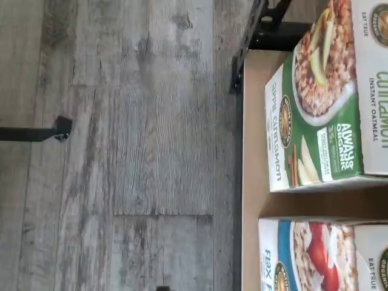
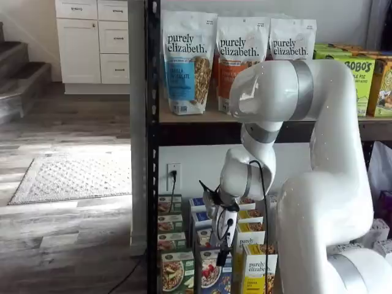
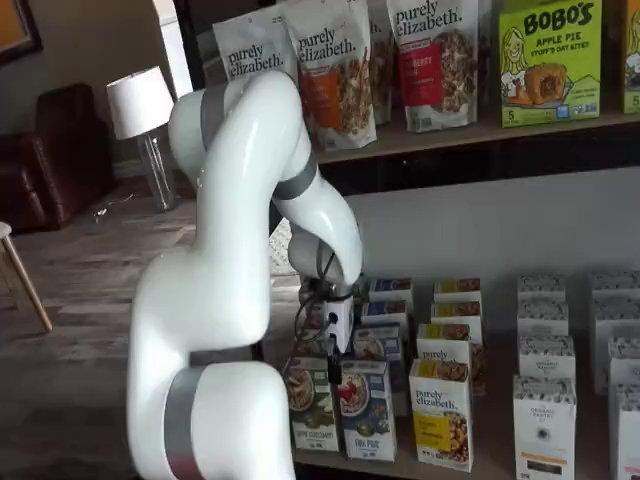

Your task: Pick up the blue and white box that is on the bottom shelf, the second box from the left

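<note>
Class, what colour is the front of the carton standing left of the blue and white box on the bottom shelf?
Green, clearest in the wrist view: green carton.

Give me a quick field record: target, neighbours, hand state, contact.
target: blue and white box, front of the bottom shelf, upright
left neighbour: green box
right neighbour: yellow and white box
hand: above the front row; fingers not clearly visible
contact: nothing held
</note>
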